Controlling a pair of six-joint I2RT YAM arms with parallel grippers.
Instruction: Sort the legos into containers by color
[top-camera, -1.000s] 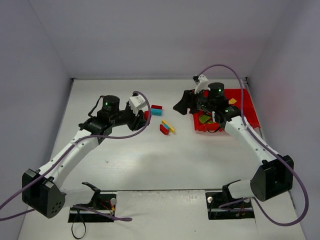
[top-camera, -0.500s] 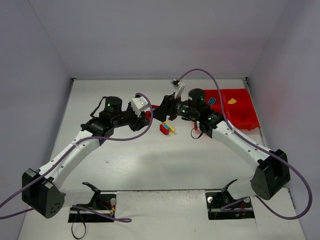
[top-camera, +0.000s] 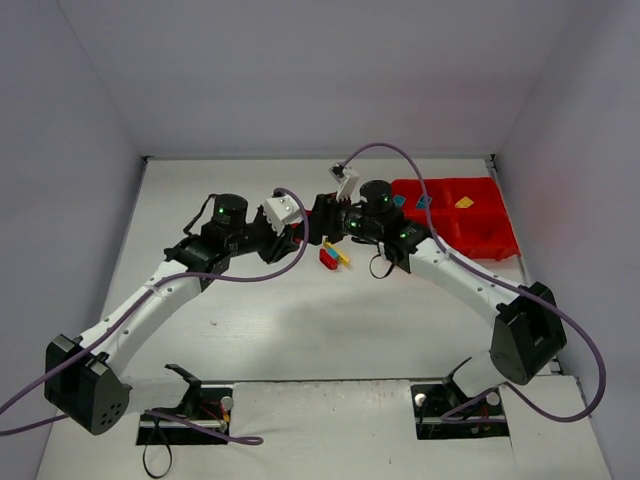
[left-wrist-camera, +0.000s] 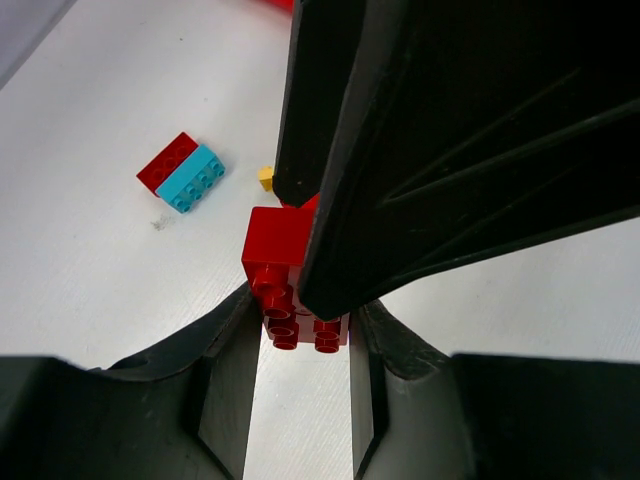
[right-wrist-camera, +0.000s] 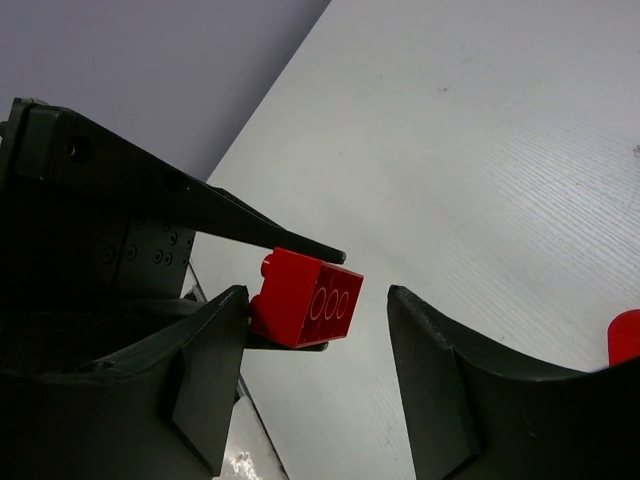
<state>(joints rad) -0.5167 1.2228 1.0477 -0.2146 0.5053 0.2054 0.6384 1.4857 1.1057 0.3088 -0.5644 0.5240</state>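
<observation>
Just nearer than the middle of the surface (top-camera: 250, 320) lies a small cluster of legos (top-camera: 331, 256): a red block, a slim yellow bar slanting toward the far left corner, and a bit of cyan between them. Right beyond it the two hands meet above the middle of the surface. The left hand (left-wrist-camera: 298, 340) is clamped on a glossy red brick (left-wrist-camera: 280, 245), pinched from both sides. The brick's round studs face back toward the left wrist, and its length seems to run across the left fingers. From the right wrist, its underside shows three ring marks in a row. The right hand (right-wrist-camera: 316, 300) stands with its fingers apart around that brick, one finger close beside it and the other well clear. On the surface past the hands, a red-and-cyan pair (left-wrist-camera: 182, 172) of oblong studded bricks lies long side to long side. At the far right corner sits the bright red tray (top-camera: 482, 238), with two cyan pieces (top-camera: 401, 200) and a yellow piece (top-camera: 463, 202) in its far compartments.
</observation>
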